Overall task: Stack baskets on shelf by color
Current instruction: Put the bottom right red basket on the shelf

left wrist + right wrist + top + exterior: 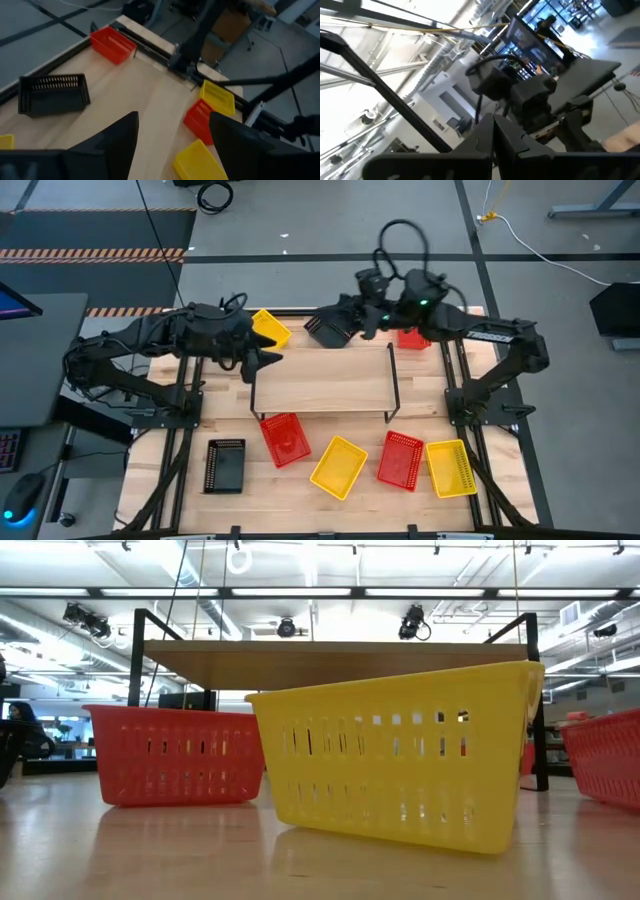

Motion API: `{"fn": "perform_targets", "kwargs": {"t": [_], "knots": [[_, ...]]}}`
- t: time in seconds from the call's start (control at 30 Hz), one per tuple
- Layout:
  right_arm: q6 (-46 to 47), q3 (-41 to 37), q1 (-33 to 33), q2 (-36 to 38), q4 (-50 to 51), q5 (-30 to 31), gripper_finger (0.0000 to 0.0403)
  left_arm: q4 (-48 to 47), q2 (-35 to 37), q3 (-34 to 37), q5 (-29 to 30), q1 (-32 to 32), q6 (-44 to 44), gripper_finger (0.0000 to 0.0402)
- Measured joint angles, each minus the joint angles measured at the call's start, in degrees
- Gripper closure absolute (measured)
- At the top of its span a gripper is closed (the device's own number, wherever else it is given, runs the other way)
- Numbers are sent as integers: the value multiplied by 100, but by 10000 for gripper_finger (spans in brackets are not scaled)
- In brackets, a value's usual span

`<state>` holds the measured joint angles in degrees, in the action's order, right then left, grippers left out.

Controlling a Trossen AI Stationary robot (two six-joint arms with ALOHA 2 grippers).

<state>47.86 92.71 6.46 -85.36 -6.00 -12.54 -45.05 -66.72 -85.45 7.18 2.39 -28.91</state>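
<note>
- No brand, label or readable writing shows on any basket or on the shelf.
- The left gripper (268, 358) hangs above the table just off the left end of the shelf (325, 385), its arm reaching in from the table's left edge. In the left wrist view its two fingers (117, 140) stand wide apart with bare tabletop between them; it has hold of nothing.
- The right gripper (335, 323) is behind the shelf's far edge, its arm folded in from the right side with the wrist tipped upward, so its camera sees ceiling and the other arm. Its fingers (485, 137) are pressed together; the high view shows a black basket (327, 330) beneath it, standing on the table.
- The shelf top is bare wood.
- Behind the shelf a yellow basket (270, 328) lies near the left gripper, and a red basket (413, 338) lies partly under the right arm.
- In front of the shelf, from left to right: a second black basket (226, 465), a red basket (285, 439) close to the shelf's left legs, a tilted yellow basket (339, 466), another red basket (400, 459), and a yellow basket (451, 468) just beside it.
- In the low view the tilted yellow basket fills the foreground with a red one behind it, under the shelf top.
</note>
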Motion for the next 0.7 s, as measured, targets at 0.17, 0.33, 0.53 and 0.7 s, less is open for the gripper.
{"fn": "perform_targets", "kwargs": {"t": [0.17, 0.33, 0.53, 0.7], "knots": [[590, -2, 35, -349, 2, -1323, 389, -10, 39, 0, 2, 1, 136, 150], [933, -2, -287, -355, -95, -2047, 379, -28, 93, 0, 0, 2, 161, 153], [794, -2, -520, -361, -580, -1646, 363, 43, 81, 0, 2, 3, 386, 151], [538, -2, -561, -463, -850, -944, 362, 27, 76, 0, 0, 2, 410, 154]]}}
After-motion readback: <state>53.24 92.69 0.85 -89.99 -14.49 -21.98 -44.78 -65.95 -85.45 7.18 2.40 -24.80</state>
